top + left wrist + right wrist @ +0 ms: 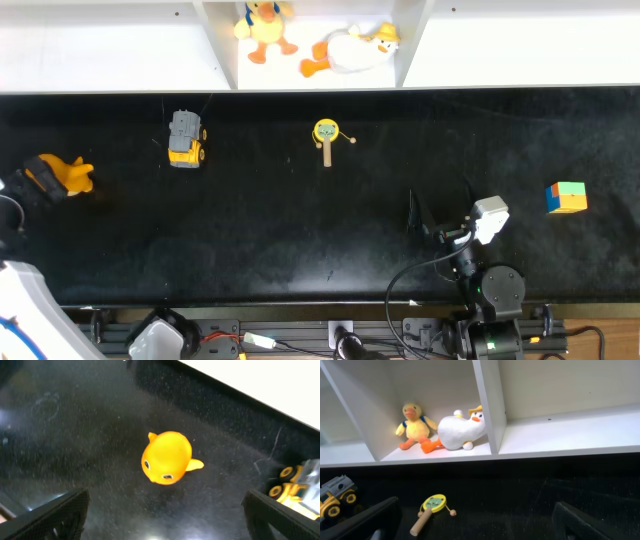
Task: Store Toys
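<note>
Far left of black table, top view: noted orange toy with its near side covered by left gripper; finger spread not readable there. Checked in left wrist view: fingers set wide apart, nothing held, toy lying whole on the table between and beyond them, two eyes and a small fin facing the camera.

Next right: logged yellow toy truck standing alone. Cut off at the frame edge in both wrist views, so complete from above only.

Centre: found rattle drum flat on the table, handle pointing toward the arm bases. Behind it, in the middle compartment of white shelf: yellow plush duck sitting upright, white plush duck lying beside it and touching it. Yellow duck's head cropped from above; seen fully from the right wrist.

Right of centre: right gripper well above the table, fingers opened wide, holding nothing. Hard to separate from the dark surface in top view.

Far right: colour cube, well apart from everything else.
</note>
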Controlling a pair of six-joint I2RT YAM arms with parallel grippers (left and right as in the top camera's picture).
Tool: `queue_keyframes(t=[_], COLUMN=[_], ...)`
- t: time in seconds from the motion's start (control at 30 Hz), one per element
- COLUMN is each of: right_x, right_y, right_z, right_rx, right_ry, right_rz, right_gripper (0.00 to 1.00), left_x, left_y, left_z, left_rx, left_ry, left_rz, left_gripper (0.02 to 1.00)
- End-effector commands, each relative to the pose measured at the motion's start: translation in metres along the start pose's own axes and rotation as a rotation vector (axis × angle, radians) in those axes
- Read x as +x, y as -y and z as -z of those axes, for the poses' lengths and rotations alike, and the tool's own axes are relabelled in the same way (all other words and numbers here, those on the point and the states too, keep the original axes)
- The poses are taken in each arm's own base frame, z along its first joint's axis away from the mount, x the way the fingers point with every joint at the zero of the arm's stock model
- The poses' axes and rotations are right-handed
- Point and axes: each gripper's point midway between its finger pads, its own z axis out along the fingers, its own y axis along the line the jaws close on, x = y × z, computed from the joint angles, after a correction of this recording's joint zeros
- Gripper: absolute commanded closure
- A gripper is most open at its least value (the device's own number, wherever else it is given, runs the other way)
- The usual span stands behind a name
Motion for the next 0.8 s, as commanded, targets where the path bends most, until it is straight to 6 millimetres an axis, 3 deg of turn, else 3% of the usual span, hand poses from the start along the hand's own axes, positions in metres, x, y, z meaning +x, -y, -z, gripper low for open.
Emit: queue_keyframes(t=[0.03,0.33,0.57,0.8], right_x=[0.003,0.003,0.003,0.003], right_y=[0.002,0.002,0.002,0.002], right_z=[0.000,0.000,0.000,0.000], right_rx=[0.008,0.008,0.008,0.008], right_ry=[0.001,0.000,0.001,0.001], right_rz=[-0.007,-0.007,-0.007,-0.007], right_gripper=[0.007,0.007,0.005,0.005], left_x=[-0.007,-0.006,0.012,0.016], left_y=[-0.002,0.001,-0.001,-0.008], left_z=[-0.012,-0.030,-0.055,-0.079], left_rx=[0.078,0.243,0.277,0.275], left_ry=[0.008,0.046,-0.011,-0.007], left_rz=[-0.130,-0.255,-0.315,-0.316], left_gripper=[0.023,0.023,0.023,0.020])
